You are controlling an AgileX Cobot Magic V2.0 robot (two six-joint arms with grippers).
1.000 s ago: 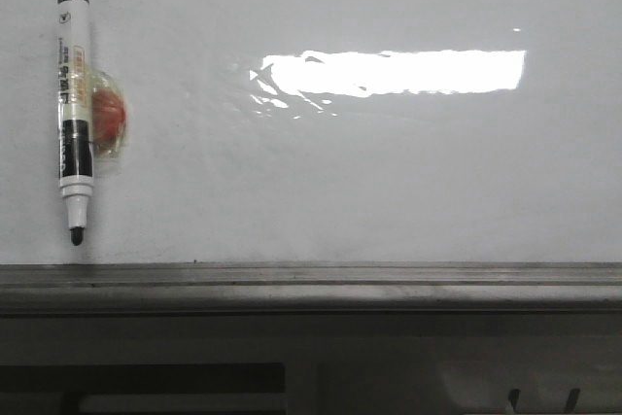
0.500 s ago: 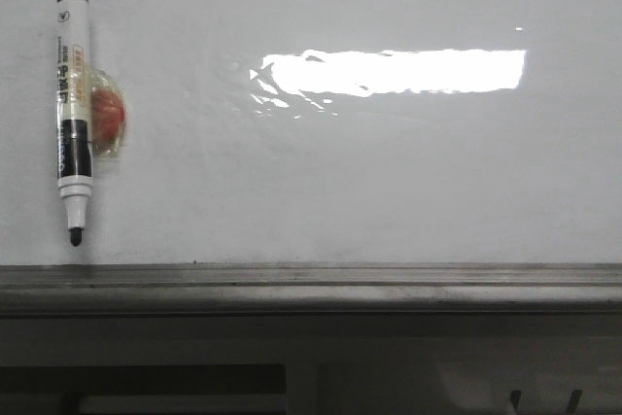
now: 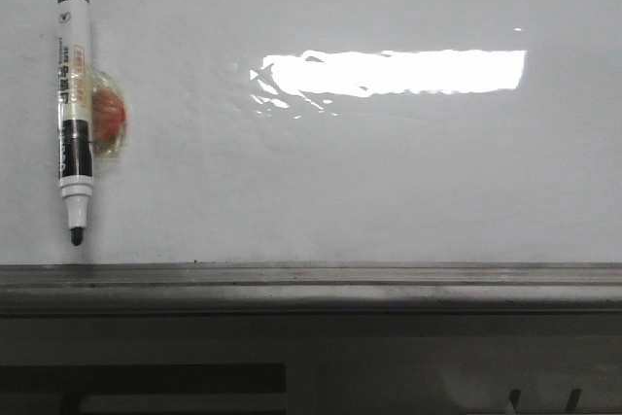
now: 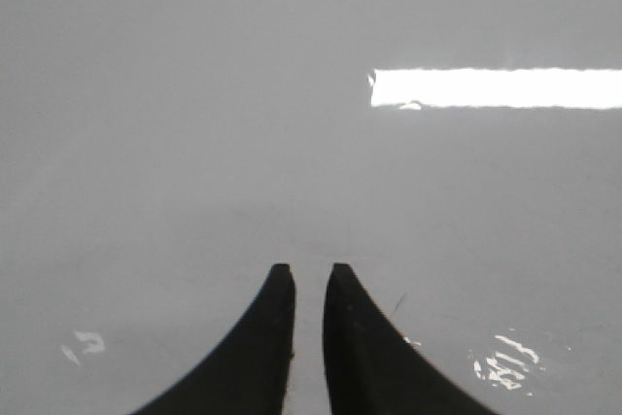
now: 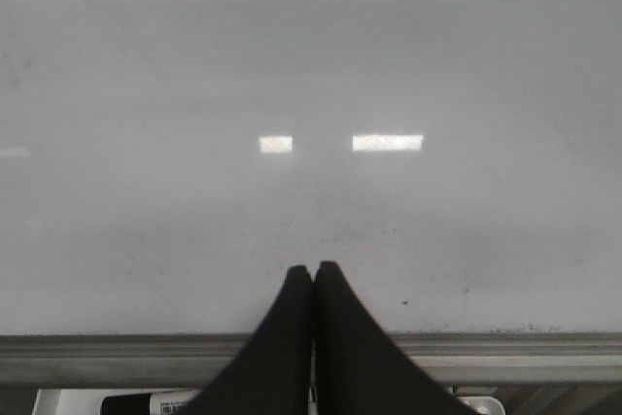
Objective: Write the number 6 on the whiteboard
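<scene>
Whiteboard (image 3: 389, 182) has no 6 on it yet, marker (image 3: 74, 109) parked at 9 o'clock. Left gripper (image 4: 309, 274) barely apart, right gripper (image 5: 313, 271) pinched together, both empty.

The marker (image 3: 74, 114) half hides a red blob (image 3: 109, 119); the whiteboard (image 3: 389, 191) runs past three frame edges.

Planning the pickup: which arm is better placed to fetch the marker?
Probably left: the marker hangs at the whiteboard's left side. Neither the left gripper nor the right gripper holds anything.
</scene>
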